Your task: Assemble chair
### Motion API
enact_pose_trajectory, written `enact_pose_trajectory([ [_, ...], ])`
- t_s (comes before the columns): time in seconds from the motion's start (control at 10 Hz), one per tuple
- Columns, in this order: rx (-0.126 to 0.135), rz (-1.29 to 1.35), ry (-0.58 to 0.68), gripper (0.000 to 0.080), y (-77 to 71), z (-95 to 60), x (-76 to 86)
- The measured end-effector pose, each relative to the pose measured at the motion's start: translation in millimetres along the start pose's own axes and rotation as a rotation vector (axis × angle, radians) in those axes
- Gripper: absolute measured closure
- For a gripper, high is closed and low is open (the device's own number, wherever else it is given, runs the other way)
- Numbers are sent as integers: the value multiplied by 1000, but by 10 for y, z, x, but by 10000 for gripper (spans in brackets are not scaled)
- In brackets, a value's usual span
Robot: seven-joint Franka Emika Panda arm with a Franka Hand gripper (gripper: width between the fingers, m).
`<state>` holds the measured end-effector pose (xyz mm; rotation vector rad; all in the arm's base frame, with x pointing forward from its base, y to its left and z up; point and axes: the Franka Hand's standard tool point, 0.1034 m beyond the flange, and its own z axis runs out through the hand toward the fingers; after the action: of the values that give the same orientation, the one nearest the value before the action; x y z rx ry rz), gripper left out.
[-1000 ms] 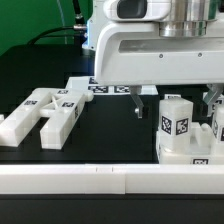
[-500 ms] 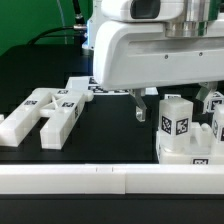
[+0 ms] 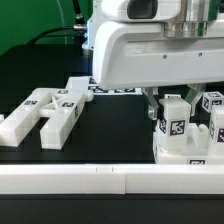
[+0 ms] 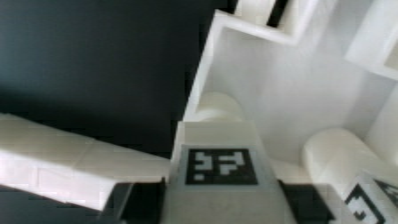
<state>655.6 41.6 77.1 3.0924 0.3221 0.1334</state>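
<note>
My gripper (image 3: 174, 116) hangs low over the partly built chair at the exterior view's right. Its fingers (image 3: 153, 112) stand on either side of an upright white tagged block (image 3: 173, 127) and press against it. That block stands on the wide white seat block (image 3: 185, 152). In the wrist view the tagged block (image 4: 219, 160) sits between the two dark pads (image 4: 143, 205), with no gap showing; the gripper (image 4: 222, 208) is shut on it. Another tagged piece (image 3: 212, 103) stands just behind at the right. Loose white bars and a slotted piece (image 3: 45, 112) lie at the left.
The marker board (image 3: 108, 89) lies flat at the back under the gripper body. A long white rail (image 3: 100, 181) runs along the front edge. Black tabletop (image 3: 115, 130) separates the loose parts from the seat block.
The gripper has closed on the upright block. Its left finger has moved inward against the block.
</note>
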Motion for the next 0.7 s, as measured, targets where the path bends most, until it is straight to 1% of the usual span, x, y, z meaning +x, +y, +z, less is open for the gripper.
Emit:
enact_pose_trajectory([
  [0.4,5,321,1,510,-14,17,-14],
  [0.7,16,603,5,509,-28,21,-9],
])
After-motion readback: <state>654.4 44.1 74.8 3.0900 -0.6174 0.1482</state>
